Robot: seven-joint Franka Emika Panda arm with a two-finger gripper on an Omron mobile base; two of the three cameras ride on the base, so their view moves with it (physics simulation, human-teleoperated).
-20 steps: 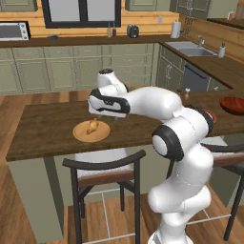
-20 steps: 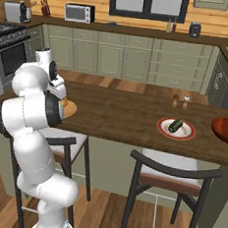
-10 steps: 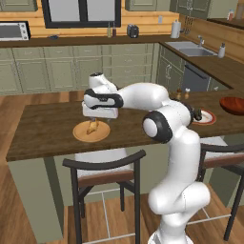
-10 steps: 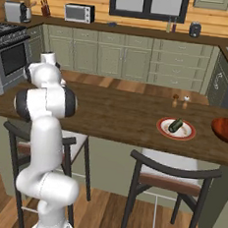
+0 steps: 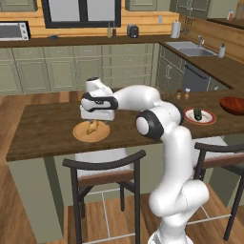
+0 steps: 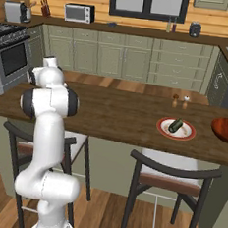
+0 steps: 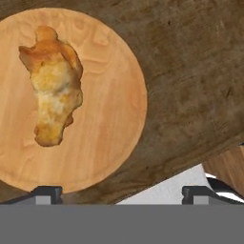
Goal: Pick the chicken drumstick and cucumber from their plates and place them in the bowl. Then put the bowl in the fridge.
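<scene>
A: Left base view first. Where are you?

B: My gripper (image 5: 96, 119) hangs over the wooden plate (image 5: 91, 132) at the left part of the counter (image 5: 43, 128), the chicken drumstick (image 5: 93, 126) just under it. I'd say I'm lining up for the first pick. My hand blocks my own fingertips here, so from this side I can't tell the gap.

A: The rest of the task's things?

B: Well apart to the right: the cucumber (image 5: 198, 113) on the red-rimmed plate (image 5: 200, 117), the bowl (image 5: 233, 105) past it, cut off by the frame edge. No fridge to point at.

A: Right base view?

B: My arm's own bulk hides the wooden plate and the hand. Cucumber (image 6: 175, 125) lies on its plate (image 6: 176, 128), bowl (image 6: 226, 130) clipped at the right edge again.

A: Hand view?

B: Looking straight down. Drumstick (image 7: 51, 86) lies near the middle of the wooden plate (image 7: 109, 114), left of my centre line, so I judge I need to shift before closing. My fingertips (image 7: 45, 193) stand wide apart, nothing between them, touching nothing. They're small and low in the picture; height above the meat is hard to judge.
</scene>
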